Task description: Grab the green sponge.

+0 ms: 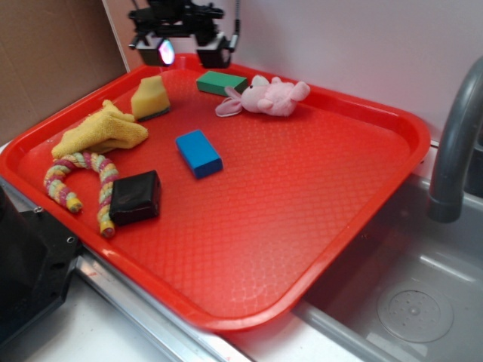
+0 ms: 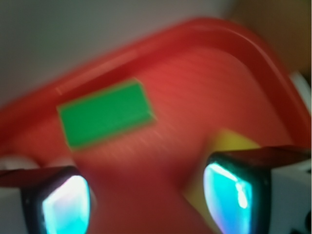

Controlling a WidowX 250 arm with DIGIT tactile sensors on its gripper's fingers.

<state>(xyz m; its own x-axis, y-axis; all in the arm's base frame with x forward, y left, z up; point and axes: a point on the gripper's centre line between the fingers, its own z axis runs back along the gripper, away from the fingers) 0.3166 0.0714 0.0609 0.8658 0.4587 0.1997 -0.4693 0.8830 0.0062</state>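
Observation:
The green sponge (image 1: 151,98) is a yellow foam wedge with a thin dark green layer at its base. It stands at the back left of the red tray (image 1: 287,219). My gripper (image 1: 189,51) hangs open above the tray's back edge, a little behind and to the right of the sponge, with nothing between its fingers. In the blurred wrist view my gripper (image 2: 146,200) shows bare red tray between the two pads, and a yellow patch of the sponge (image 2: 229,144) peeks out beside the right finger (image 2: 234,195).
A flat green block (image 1: 221,82) (image 2: 105,113) lies at the tray's back by a pink plush rabbit (image 1: 266,97). A yellow cloth (image 1: 102,130), striped rope toy (image 1: 79,185), black block (image 1: 135,197) and blue block (image 1: 198,153) lie nearer. A sink (image 1: 407,302) and faucet (image 1: 453,143) are right.

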